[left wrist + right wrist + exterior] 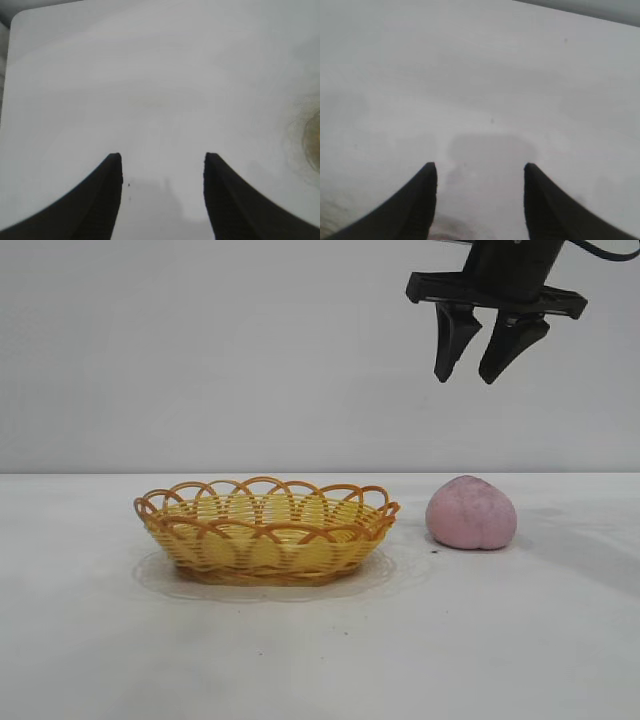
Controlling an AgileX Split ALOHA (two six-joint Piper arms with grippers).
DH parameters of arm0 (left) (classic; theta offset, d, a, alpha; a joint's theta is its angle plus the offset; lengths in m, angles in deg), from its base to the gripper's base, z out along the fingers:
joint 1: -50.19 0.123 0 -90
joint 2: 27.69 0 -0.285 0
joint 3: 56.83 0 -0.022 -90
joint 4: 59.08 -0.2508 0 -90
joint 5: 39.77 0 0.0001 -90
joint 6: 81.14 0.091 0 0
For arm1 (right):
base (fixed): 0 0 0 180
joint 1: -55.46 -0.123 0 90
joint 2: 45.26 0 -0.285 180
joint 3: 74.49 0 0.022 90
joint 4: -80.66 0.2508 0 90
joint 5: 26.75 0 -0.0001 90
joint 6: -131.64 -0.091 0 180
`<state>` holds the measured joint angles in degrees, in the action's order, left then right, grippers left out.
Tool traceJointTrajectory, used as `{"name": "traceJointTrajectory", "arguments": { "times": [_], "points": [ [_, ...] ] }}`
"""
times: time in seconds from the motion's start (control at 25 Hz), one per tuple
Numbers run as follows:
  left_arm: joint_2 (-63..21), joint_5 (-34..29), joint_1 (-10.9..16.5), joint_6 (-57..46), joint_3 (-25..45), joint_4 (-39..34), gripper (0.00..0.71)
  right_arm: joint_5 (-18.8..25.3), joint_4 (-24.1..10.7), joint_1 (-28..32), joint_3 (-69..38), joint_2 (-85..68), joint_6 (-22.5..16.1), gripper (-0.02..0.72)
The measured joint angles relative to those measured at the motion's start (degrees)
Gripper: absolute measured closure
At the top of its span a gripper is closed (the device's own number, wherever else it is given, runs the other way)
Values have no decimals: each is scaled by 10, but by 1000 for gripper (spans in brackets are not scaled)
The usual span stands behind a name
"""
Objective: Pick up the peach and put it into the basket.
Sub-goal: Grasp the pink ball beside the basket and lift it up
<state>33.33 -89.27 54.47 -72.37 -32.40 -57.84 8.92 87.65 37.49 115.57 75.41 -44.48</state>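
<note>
My right fingers [466, 379] hang in the air, well apart from the surface [320, 660], and they stand moderately wide with nothing between them. The peach [471, 513] lies at about 6 o'clock from them, almost straight beneath and well clear of their tips, so I touch nothing. It sits on the surface on its rounded side, pink and dusty, with its crease facing the outside camera. The basket [260, 550] stands upright at the peach's 9 o'clock, near it but not touching, a strip of bare surface between the looped rim and the fruit, and nothing shows inside it. From my right wrist I see both dark fingers [420, 210] spread over pale surface, with a faint pinkish smear low between them that is too blurred to name. My left fingers [163, 155] show only from their own wrist: they too are parted about as wide, empty, over bare white surface, with a yellowish blur at one edge of that view that I cannot make out.
</note>
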Motion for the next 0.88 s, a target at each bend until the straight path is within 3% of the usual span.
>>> {"name": "traceJointTrajectory", "arguments": {
  "times": [0.24,0.56,0.88],
  "points": [
    [-159,-101,-1,-42,89,-8,388,11,11,0,0,0,6,371],
    [-366,-137,-1,-76,234,-21,388,26,19,0,0,0,19,371],
    [-537,-146,-1,-84,250,-26,388,58,24,0,0,0,26,371]
  ]
}}
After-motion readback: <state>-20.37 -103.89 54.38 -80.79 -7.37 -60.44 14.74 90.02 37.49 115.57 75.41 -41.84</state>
